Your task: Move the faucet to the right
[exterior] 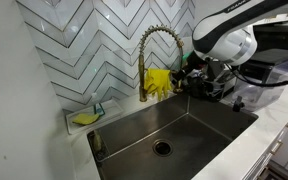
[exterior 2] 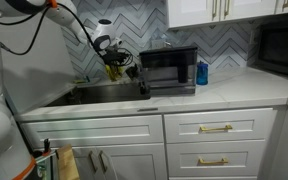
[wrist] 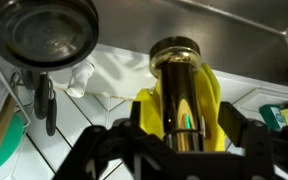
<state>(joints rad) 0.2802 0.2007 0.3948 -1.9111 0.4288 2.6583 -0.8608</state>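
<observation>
The gold faucet [exterior: 142, 78] stands behind the steel sink [exterior: 209, 128], and its spring-coiled gooseneck arches over the basin. In the wrist view its shiny stem [wrist: 180, 80] shows between my two black fingers, with a gap on each side. My gripper [wrist: 184, 122] is open. In an exterior view the gripper [exterior: 187, 80] sits just right of the stem, beside a pair of yellow rubber gloves that hangs on the faucet. The gloves also show in the wrist view [wrist: 212, 88]. The faucet's round spray head [wrist: 44, 30] shows at the upper middle of the wrist view.
A small tray with a yellow sponge [exterior: 86, 117] sits at the sink's back corner. The chevron tile wall [exterior: 84, 50] stands close behind the faucet. A black microwave [exterior 2: 169, 70] and a blue bottle [exterior 2: 202, 72] stand on the white counter [exterior 2: 234, 95].
</observation>
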